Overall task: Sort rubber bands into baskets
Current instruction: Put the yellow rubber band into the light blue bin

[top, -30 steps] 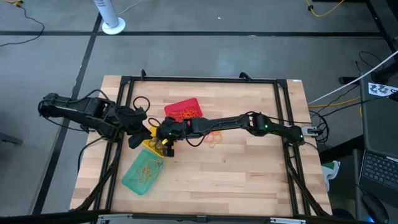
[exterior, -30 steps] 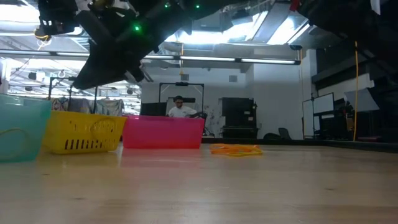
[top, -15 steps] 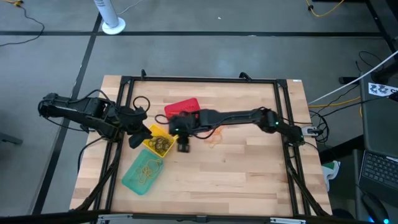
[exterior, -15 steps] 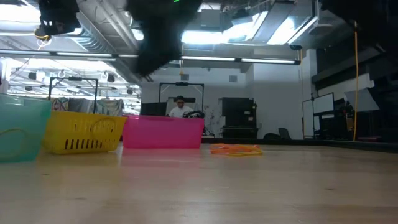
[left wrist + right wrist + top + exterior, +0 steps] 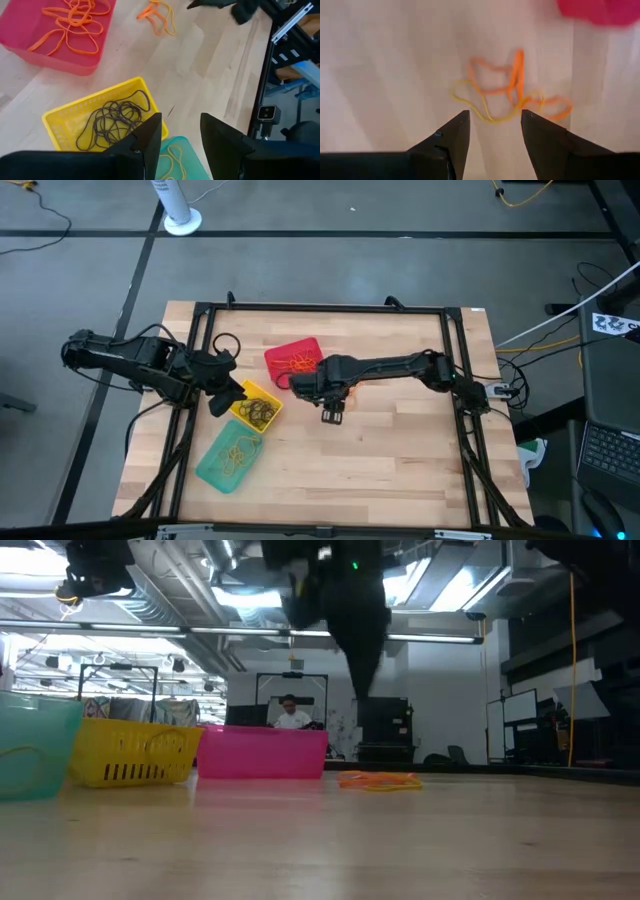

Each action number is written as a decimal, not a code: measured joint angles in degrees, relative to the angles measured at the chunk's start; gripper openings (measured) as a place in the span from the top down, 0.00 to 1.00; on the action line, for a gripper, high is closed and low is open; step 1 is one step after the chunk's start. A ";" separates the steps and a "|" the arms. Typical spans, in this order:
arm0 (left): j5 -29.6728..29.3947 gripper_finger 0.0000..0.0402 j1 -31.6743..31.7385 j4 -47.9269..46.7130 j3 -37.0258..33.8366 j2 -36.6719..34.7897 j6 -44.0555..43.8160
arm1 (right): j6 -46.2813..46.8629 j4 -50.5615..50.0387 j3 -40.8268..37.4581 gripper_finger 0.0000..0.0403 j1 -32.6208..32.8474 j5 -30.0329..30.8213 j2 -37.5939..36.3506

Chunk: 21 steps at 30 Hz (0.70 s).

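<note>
Three baskets stand left of centre. The red one holds orange rubber bands, the yellow one dark ones, and the teal one yellowish ones. A small loose heap of orange and yellowish rubber bands lies on the wood right of the red basket. My right gripper hangs open above the table beside that heap, pointing down. My left gripper waits open above the yellow basket's left end.
A dark frame of rails runs round the tabletop. Bare wood fills the near and right parts of the table. Far behind the table, in the low view, a person is seen in the room.
My right gripper has swung from over the yellow basket toward the table's right edge, to beside the loose heap. It has kept its height and tipped until it points straight down. The baskets and the heap have stayed put.
</note>
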 joint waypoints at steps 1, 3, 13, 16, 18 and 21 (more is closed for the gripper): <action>-0.02 0.67 0.00 0.00 0.00 0.00 -0.43 | 1.53 -0.06 -1.48 0.56 -0.15 -0.01 -0.01; -0.02 0.67 0.00 0.01 0.00 0.00 -0.64 | 4.30 0.03 -4.65 0.56 -0.75 -0.31 -0.07; -0.01 0.67 0.00 0.02 0.00 0.00 -0.35 | 12.48 4.16 -16.95 0.56 -2.23 -1.96 -0.02; -0.02 0.67 0.00 0.02 0.00 0.00 0.94 | 12.45 6.59 -18.91 0.56 -2.23 -3.31 -0.02; -0.02 0.67 0.00 0.00 0.00 0.00 1.10 | 12.45 8.15 -20.07 0.56 -2.23 -3.30 -0.02; -0.02 0.67 0.00 0.00 0.00 0.00 1.10 | 12.46 8.30 -21.04 0.56 -2.25 -2.82 0.00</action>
